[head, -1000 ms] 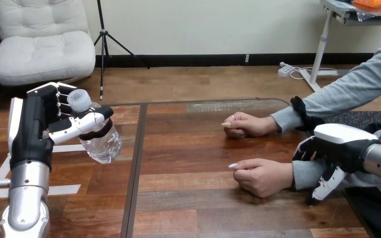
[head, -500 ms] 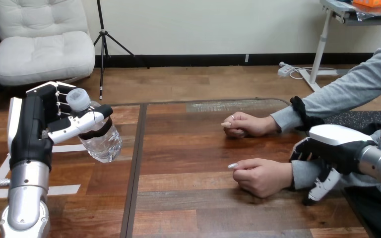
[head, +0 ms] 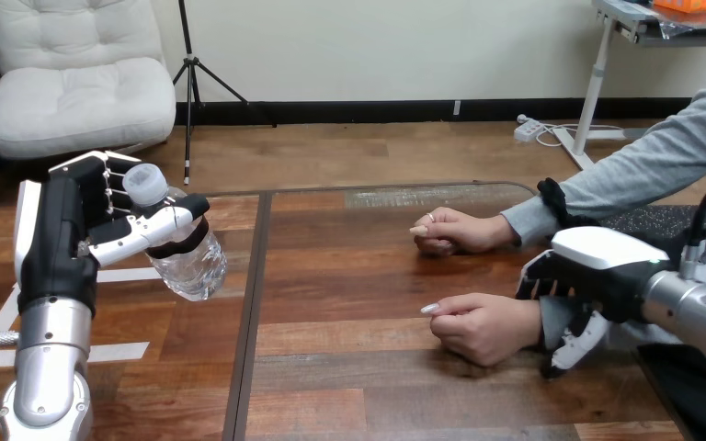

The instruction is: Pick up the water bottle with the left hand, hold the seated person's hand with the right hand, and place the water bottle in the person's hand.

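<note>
My left hand (head: 66, 230) is shut on a clear plastic water bottle (head: 189, 267) with a white cap, holding it tilted above the left part of the wooden table (head: 358, 390). The person's nearer hand (head: 483, 326) rests loosely closed on the table at the right, and their farther hand (head: 460, 230) lies behind it. My right hand (head: 597, 266) hovers at the nearer hand's grey-sleeved wrist. Its fingers (head: 535, 278) hang relaxed above the sleeve and its thumb (head: 572, 345) reaches down on the near side, not closed round the wrist.
White tape strips (head: 119, 351) mark the table's left part. A dark seam (head: 250, 312) runs front to back between the bottle and the person's hands. The person's forearms come in from the right edge.
My right hand has moved left along the person's sleeve toward the nearer wrist. The left hand with the bottle and both of the person's hands have stayed still.
</note>
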